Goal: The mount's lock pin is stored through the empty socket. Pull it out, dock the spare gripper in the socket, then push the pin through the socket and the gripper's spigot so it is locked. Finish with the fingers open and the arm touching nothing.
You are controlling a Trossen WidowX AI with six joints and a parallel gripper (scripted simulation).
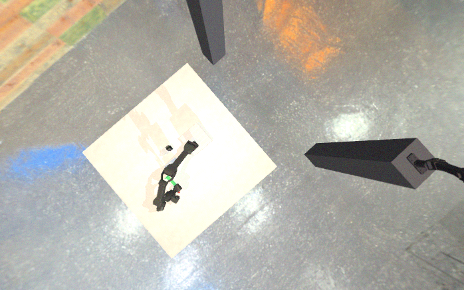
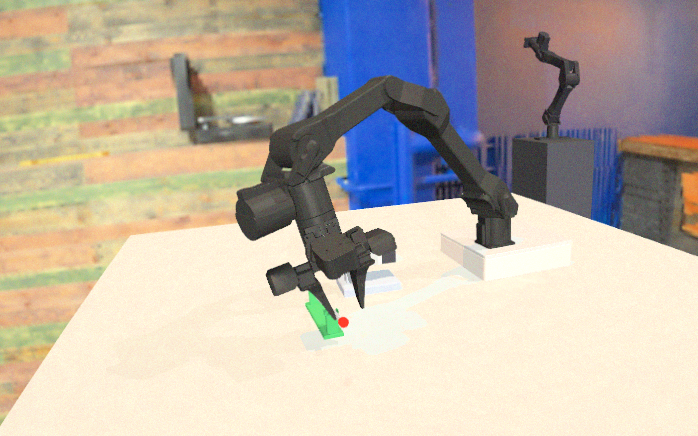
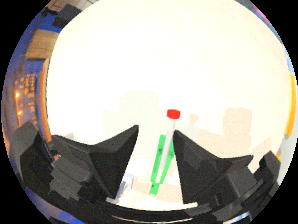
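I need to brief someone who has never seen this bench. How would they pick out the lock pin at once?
Start at the white table and follow the dark arm down to its open gripper. Directly below the jaws sits a green mount with a slim pin along it. Its small red knob is the only red thing there.

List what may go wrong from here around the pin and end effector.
1. The open end effector straddles the pale pin. Lifting off askew may let a finger nudge it.
2. The pin's red head sits close to one fingertip, so a brush there might shift it.
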